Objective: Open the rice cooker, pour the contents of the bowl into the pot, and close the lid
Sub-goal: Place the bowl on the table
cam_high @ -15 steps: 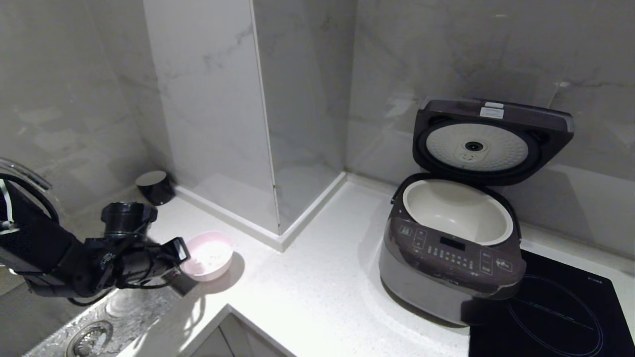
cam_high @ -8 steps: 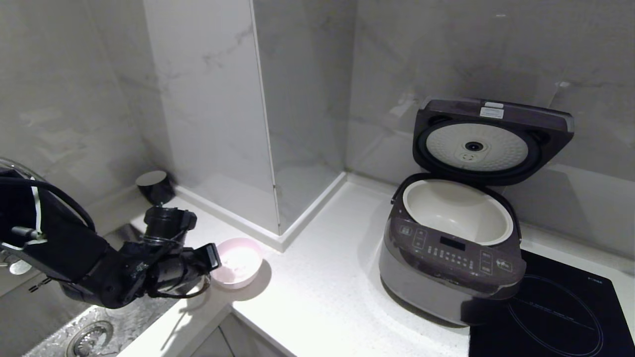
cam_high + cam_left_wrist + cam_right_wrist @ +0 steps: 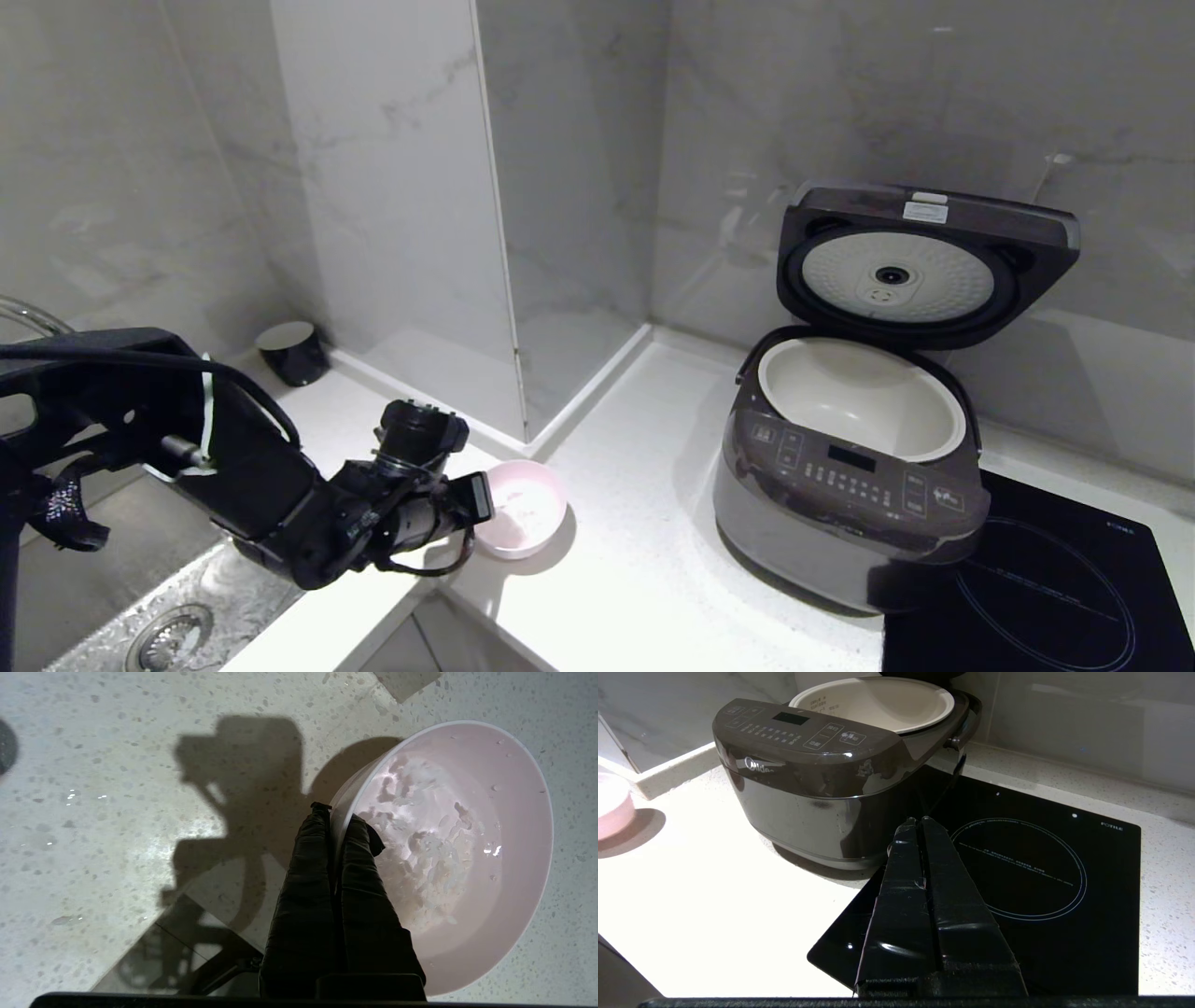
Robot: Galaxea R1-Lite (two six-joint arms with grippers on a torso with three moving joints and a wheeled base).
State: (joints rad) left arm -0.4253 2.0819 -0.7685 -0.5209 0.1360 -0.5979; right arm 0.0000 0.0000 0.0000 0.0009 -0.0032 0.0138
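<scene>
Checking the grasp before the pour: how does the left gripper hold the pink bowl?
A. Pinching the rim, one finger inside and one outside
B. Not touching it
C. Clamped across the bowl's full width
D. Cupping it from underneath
A: the left gripper is shut on the bowl rim, one finger on each side of the wall.

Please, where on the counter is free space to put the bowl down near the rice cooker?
The white counter lies bare between the bowl, held at its rim by the left gripper, and the rice cooker. The corner strip toward the wall is also free. The hob borders the cooker's right side.
</scene>
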